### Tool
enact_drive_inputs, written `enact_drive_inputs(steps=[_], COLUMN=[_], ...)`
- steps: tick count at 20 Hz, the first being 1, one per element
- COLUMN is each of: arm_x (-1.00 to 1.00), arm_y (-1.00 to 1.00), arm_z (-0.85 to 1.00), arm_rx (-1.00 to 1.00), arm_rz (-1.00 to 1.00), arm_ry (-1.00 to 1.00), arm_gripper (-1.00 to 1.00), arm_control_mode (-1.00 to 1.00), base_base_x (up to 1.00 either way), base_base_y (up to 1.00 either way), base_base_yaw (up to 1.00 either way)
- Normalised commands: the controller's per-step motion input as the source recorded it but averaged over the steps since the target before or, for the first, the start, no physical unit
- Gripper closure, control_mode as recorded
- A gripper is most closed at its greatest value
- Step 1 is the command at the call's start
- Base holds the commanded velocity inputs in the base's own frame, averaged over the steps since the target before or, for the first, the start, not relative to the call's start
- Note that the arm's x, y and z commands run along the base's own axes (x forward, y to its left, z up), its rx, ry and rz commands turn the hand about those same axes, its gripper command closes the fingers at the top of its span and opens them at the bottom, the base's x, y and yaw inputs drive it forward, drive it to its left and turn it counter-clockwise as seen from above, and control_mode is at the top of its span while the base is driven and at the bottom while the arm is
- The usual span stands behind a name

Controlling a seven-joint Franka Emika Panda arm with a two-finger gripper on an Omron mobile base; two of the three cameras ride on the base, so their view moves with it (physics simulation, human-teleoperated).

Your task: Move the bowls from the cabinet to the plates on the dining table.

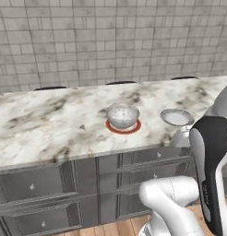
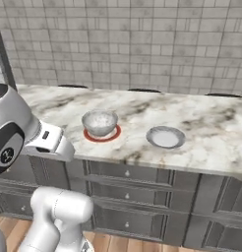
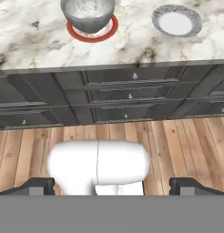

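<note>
One mottled grey-white bowl (image 1: 122, 115) (image 2: 100, 121) (image 3: 88, 13) stands upright on the red-orange plate (image 1: 124, 131) (image 2: 114, 133) (image 3: 114, 28) on the dining table (image 1: 50, 124) (image 2: 211, 123) (image 3: 32, 41). To its right the pale grey-white plate (image 1: 177, 117) (image 2: 165, 137) (image 3: 176, 21) lies bare. My gripper (image 3: 114, 186) is open and holds nothing. It hangs back from the table's front edge, above the floor, and faces the table. The cabinet is out of view.
Grey panelled drawers (image 3: 127, 95) (image 1: 46, 184) with small knobs run under the tabletop. A wooden floor (image 3: 186, 141) lies in front of them. Behind the table is a tiled wall (image 1: 110, 41), with dark stool tops (image 1: 121, 83) at the far edge.
</note>
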Motion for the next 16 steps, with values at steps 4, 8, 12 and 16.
enact_drive_inputs(steps=[4,8,12,16], arm_x=[0.0,0.0,0.0,0.0], arm_y=[0.0,0.0,0.0,0.0], arm_z=[0.0,0.0,0.0,0.0], arm_rx=[0.0,0.0,0.0,0.0], arm_rz=[0.0,0.0,0.0,0.0], arm_ry=[0.0,0.0,0.0,0.0], arm_gripper=[-1.0,-1.0,-1.0,-1.0], arm_control_mode=[1.0,1.0,1.0,1.0], base_base_x=[-0.43,0.13,0.24,0.12], base_base_y=[-0.36,-0.09,0.0,0.0], base_base_yaw=[-0.21,-0.58,-0.84,-0.89])
